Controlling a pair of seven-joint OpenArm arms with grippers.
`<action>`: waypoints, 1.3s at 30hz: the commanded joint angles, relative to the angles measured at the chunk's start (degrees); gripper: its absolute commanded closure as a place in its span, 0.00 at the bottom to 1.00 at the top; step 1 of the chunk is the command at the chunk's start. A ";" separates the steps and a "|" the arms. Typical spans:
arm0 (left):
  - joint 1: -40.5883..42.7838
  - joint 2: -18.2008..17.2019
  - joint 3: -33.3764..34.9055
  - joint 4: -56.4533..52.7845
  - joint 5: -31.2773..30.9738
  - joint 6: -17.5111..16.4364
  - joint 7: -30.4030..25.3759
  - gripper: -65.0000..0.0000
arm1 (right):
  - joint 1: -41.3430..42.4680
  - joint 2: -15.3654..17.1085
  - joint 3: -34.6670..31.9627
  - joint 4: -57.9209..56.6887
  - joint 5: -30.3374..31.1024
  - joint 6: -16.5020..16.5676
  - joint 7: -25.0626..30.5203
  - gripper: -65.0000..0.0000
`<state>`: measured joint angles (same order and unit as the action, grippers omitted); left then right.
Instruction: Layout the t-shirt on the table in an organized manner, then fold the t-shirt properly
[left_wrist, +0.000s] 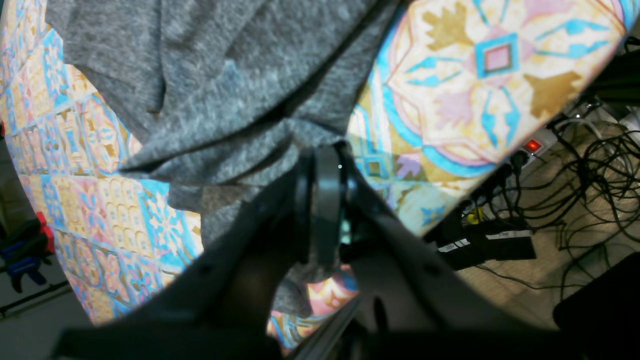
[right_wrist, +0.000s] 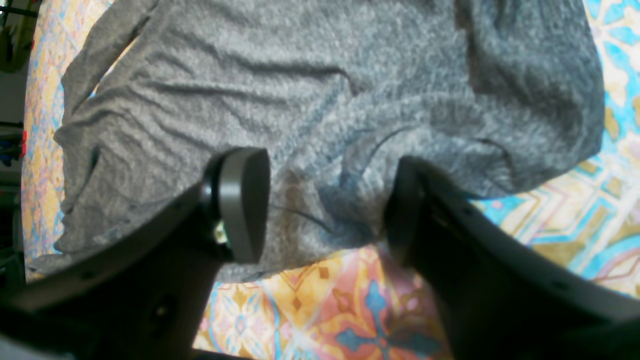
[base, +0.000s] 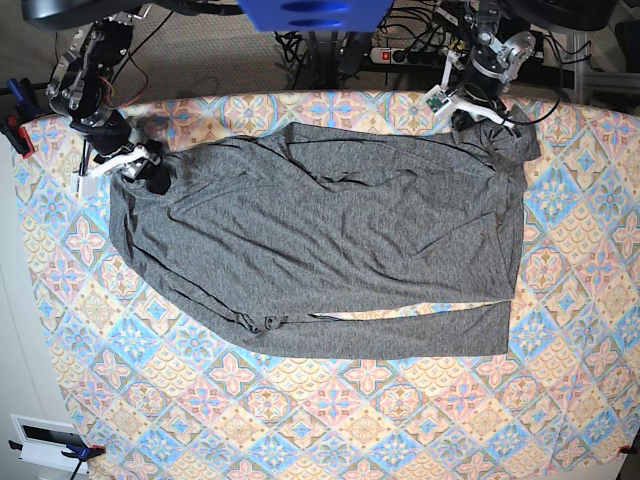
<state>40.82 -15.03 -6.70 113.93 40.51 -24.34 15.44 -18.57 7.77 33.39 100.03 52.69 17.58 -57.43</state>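
1. A heather-grey knit t-shirt (base: 330, 250) lies spread and rumpled across the table (base: 330, 420), whose cloth carries blue, pink and cream diamond medallions.
2. At the far corner, the left gripper (left_wrist: 325, 165) has its dark jaws pinched shut on a gathered fold of the soft fabric.
3. The right gripper (right_wrist: 325, 210) hangs over the opposite far edge, jaws spread wide, gripping nothing.
4. Black cables (left_wrist: 590, 170) tangle on the floor beyond the table's edge.

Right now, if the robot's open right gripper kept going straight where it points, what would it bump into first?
Most likely the grey t-shirt. The right gripper has its jaws spread wide with wrinkled fabric showing right between them, and the patterned table lies underneath. How far above the cloth it sits is hard to judge.
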 joint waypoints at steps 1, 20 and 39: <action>0.46 -0.31 -1.70 1.63 -1.87 1.00 -0.54 1.00 | 0.15 0.71 0.33 0.85 1.07 0.39 0.86 0.47; -4.03 -0.31 -22.97 -5.49 -18.49 1.00 -0.28 1.00 | 0.15 0.71 0.42 -1.96 1.07 0.39 0.86 0.47; -18.36 -0.23 -23.76 -13.75 -19.19 1.00 5.17 0.83 | 0.15 0.71 0.15 -1.96 1.16 0.39 0.86 0.47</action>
<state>22.83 -14.39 -30.28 98.72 21.61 -24.05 22.09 -18.57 7.77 33.43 97.21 52.71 17.56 -57.45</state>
